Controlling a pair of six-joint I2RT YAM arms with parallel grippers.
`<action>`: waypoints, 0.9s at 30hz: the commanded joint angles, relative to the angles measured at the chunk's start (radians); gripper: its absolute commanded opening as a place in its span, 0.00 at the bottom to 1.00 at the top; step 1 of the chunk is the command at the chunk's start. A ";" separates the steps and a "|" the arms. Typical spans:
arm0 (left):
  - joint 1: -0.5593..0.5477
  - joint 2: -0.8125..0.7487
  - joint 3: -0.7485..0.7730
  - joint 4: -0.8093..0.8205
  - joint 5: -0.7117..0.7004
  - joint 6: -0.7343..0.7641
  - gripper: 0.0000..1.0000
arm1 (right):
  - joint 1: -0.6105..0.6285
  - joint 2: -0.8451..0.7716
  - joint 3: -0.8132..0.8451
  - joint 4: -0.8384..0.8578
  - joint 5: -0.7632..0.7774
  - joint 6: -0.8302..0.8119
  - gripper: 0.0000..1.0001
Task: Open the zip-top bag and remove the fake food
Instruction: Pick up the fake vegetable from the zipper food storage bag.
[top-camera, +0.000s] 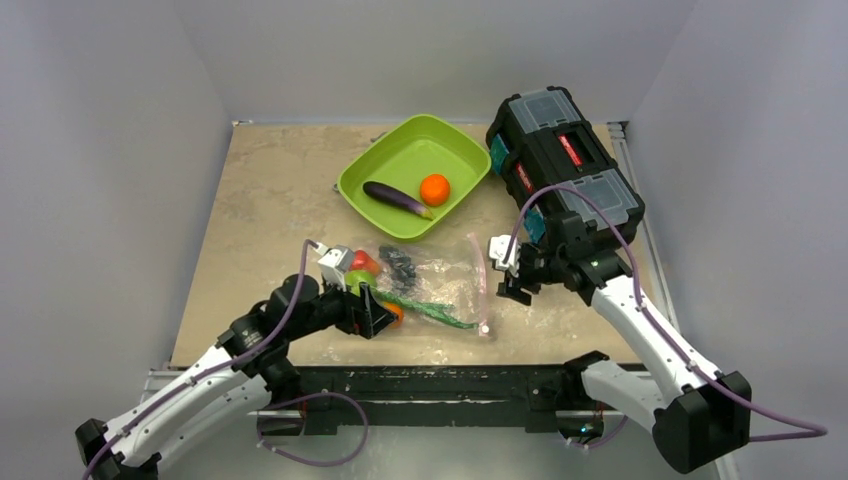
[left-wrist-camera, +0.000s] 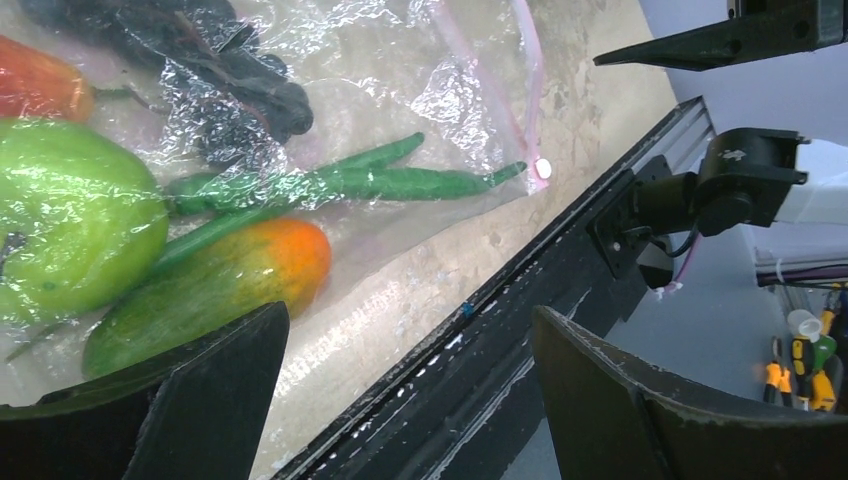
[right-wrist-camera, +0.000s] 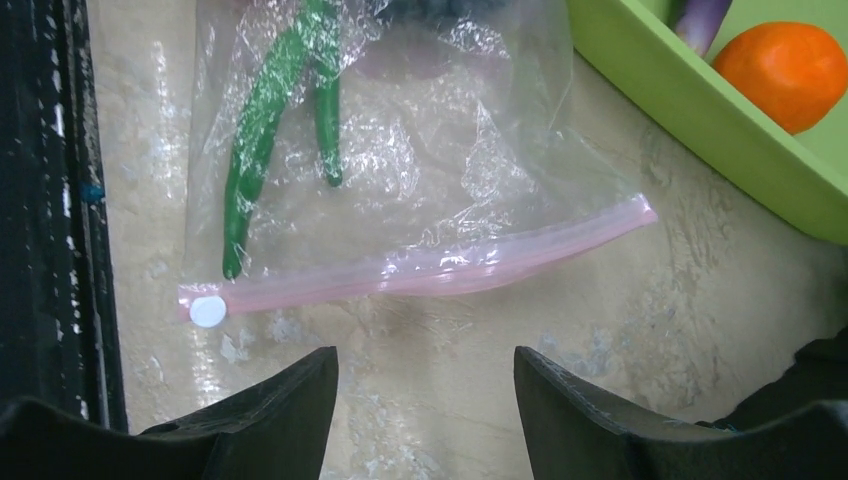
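The zip-top bag lies flat near the table's front, its pink zip strip facing right and a white slider at the near end. Inside the bag are fake food pieces: a green fruit, a green-orange piece, green pods, dark grapes and a red piece. My left gripper is open at the bag's near-left corner, holding nothing. My right gripper stands open just right of the zip strip, apart from it. An eggplant and an orange rest in the tray.
The lime-green tray sits behind the bag. A black toolbox stands at the back right, close behind my right arm. The table's black front rail runs just under my left gripper.
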 joint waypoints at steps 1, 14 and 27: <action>-0.011 0.015 -0.005 0.046 -0.028 0.041 0.90 | 0.001 0.019 -0.056 0.057 0.039 -0.142 0.63; -0.167 0.139 0.052 0.196 -0.124 0.410 0.88 | 0.019 0.203 -0.037 0.162 -0.059 -0.248 0.52; -0.461 0.449 -0.027 0.618 -0.376 1.144 0.92 | 0.067 0.414 0.087 0.120 -0.174 -0.113 0.33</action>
